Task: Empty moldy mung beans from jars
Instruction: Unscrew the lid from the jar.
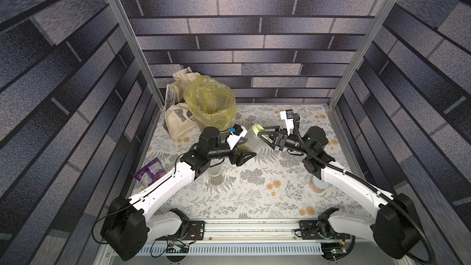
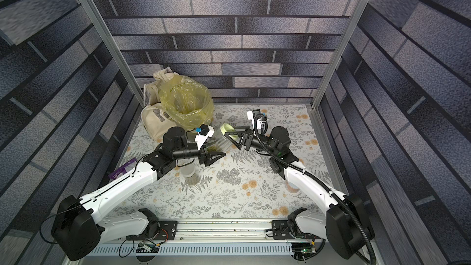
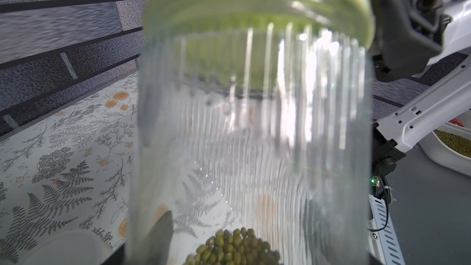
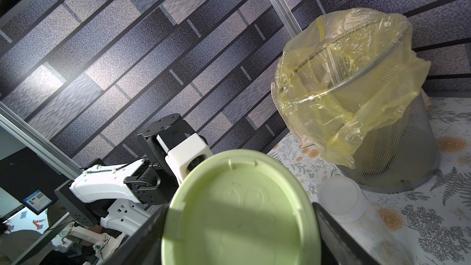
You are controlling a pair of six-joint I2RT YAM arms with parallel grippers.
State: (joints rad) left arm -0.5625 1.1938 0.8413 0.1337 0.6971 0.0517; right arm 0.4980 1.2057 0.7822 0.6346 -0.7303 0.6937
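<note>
Left gripper [image 1: 242, 149] clasps wide jar [image 1: 255, 144], right gripper [image 1: 261, 132] clamps its lid [image 1: 256, 127]; bin [image 1: 230, 108] just behind.

No readable text, tote bag [image 1: 177, 123] print blurred

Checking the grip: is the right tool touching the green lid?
Touching. The right wrist view shows the right tool clamping the green lid on both sides.

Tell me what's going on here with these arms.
The left gripper holds a wide, ribbed clear jar by its base, lifted and tilted, while the right gripper clamps its pale green lid. The lid is not yet off; olive-green mung beans sit inside. A yellow-bagged grey mesh bin stands behind.
</note>
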